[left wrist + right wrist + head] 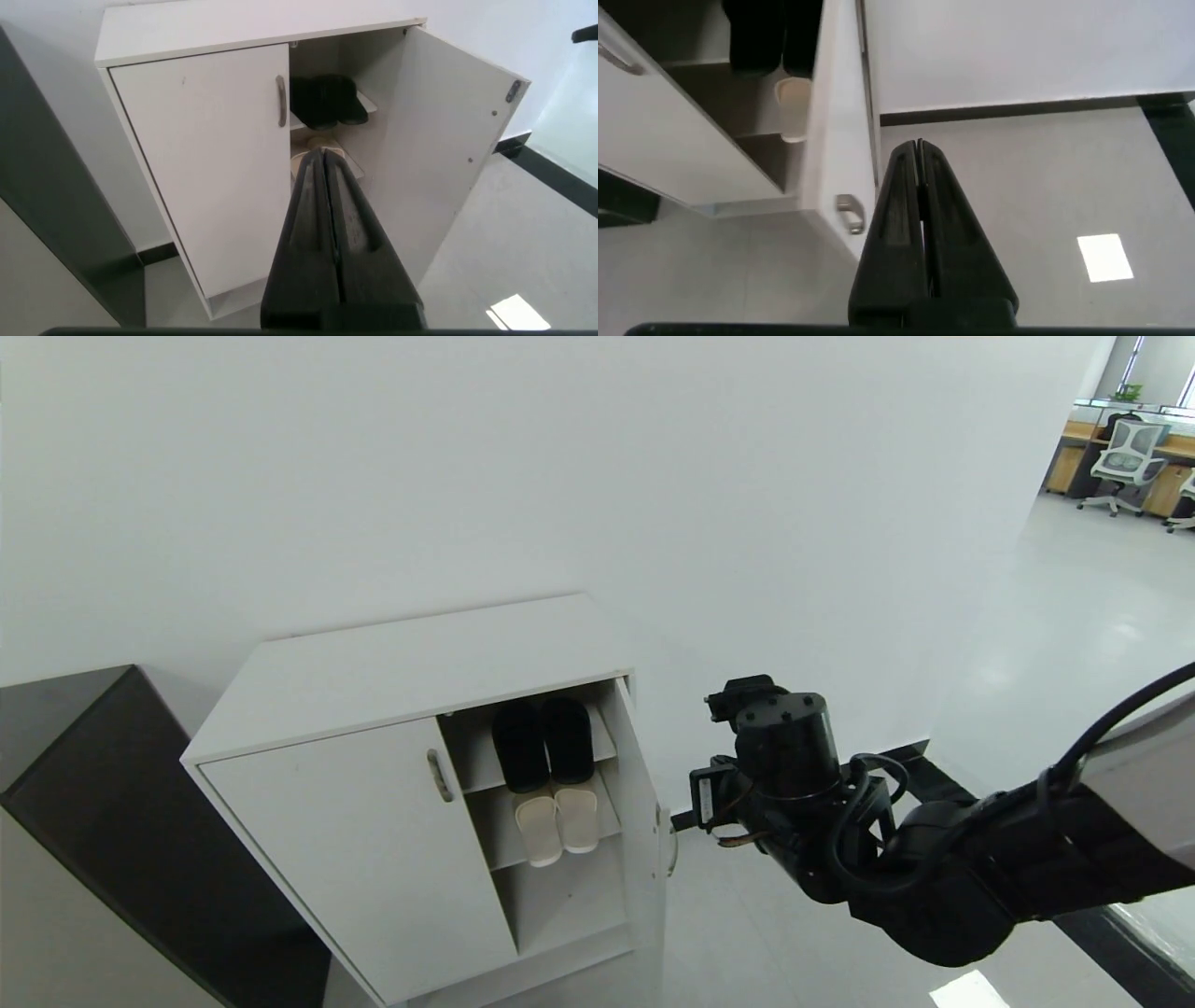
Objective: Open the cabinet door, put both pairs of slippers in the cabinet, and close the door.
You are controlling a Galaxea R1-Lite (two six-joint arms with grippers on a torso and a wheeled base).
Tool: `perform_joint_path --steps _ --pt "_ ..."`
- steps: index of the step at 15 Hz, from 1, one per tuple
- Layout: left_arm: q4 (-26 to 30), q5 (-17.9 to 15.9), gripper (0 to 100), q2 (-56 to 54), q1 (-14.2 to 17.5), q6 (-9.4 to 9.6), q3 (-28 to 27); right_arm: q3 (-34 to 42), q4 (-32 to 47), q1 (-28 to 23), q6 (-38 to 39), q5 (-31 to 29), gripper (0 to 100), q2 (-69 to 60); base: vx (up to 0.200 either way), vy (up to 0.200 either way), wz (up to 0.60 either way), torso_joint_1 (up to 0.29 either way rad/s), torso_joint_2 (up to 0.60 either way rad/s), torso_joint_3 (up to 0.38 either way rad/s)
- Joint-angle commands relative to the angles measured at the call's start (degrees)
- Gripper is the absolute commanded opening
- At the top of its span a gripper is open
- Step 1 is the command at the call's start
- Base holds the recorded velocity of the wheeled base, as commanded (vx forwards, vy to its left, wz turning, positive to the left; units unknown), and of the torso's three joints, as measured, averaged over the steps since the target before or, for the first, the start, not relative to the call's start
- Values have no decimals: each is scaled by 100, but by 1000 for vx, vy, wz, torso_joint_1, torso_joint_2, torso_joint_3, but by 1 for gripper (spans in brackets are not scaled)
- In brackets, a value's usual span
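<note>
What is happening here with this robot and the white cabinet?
The robot is putting slippers away in a white cabinet. Its right door stands open. The black slippers lie on the top shelf and the white slippers on the shelf below. The right gripper, shut, is close beside the outer face of that door, near its handle. The left gripper is shut and holds nothing. Only closing the door remains.

My left gripper (324, 157) covers most of the white slippers (300, 163). From my right wrist, the open door (839, 112) hides part of them, and the picture's edge cuts off the black slippers (766, 33).
</note>
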Motion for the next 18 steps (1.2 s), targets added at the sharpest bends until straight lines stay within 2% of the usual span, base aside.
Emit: perform_joint_path --steps 1,3,10,15,18 --pt "-1 -4 0 1 7 -3 0 -28 -278 -117 -109 12 0 428 0 0 0 0 0 0" --pt "-1 5 0 1 -2 -3 0 86 -366 -117 -372 3 0 463 0 0 0 0 0 0" --pt "-1 5 0 1 -2 -12 0 113 -550 -144 -522 -5 0 507 0 0 0 0 0 0" --pt "-1 5 0 1 -2 -12 0 139 -788 -144 -522 -5 0 533 0 0 600 0 6 2" --pt "-1 5 0 1 -2 -12 0 236 -1042 -153 -574 47 0 542 0 0 0 0 0 0"
